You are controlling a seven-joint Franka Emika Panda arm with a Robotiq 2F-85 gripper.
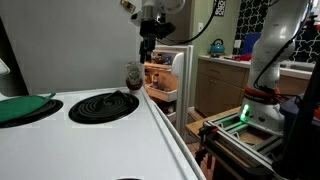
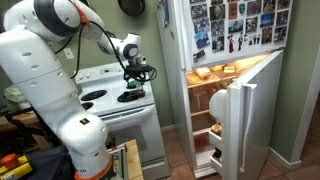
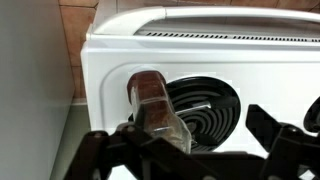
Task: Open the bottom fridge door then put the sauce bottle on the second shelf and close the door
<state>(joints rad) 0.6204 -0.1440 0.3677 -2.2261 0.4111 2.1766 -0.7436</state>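
Sauce bottle [image 1: 133, 75] stands upright on the stove [image 1: 110, 135], just beside the coil burner [image 1: 105, 105]. Claw [image 1: 147, 52] hangs above that burner's bottle side, jaws spread wide, nothing held. Bottom fridge door [image 2: 245, 120] already open. Likely plastic: slick, with some give. I'd pinch the body mid-height, not the cap.

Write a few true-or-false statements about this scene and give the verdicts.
1. The bottom door of the fridge is open. True.
2. The gripper is shut on the bottle. False: it is open, just above the bottle.
3. The bottle stands on the stove. True.
4. A pan covers the burner beside the bottle. False: only a dark utensil lies across that burner.
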